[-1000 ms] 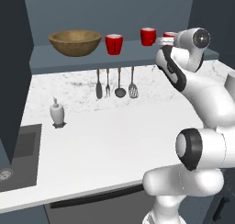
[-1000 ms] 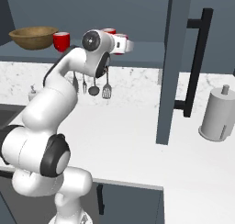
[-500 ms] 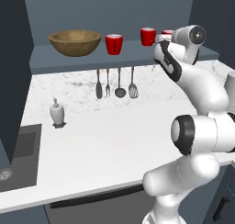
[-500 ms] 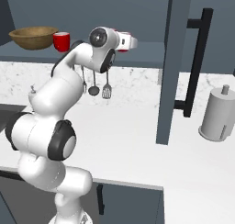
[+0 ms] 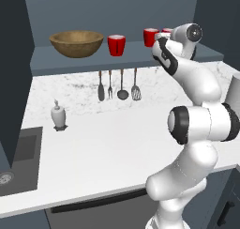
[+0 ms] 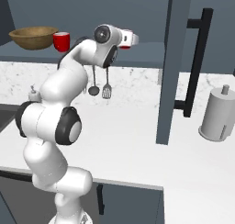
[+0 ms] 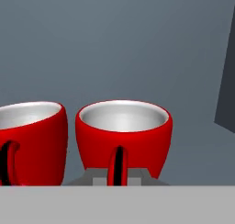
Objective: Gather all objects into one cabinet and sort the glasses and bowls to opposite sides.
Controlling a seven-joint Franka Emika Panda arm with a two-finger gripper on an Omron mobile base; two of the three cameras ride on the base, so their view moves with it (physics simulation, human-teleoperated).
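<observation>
the gripper (image 7: 118, 176) is pinching a red cup (image 7: 124, 135) by its handle, at the cabinet's (image 5: 93, 17) right end, beside another cup (image 7: 32, 140); the wooden bowl (image 5: 76, 42) is sitting far left. next, probably setting it down and letting go.

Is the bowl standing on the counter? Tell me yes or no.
No, the bowl stands on the cabinet shelf, left of a cup, above the counter.
</observation>
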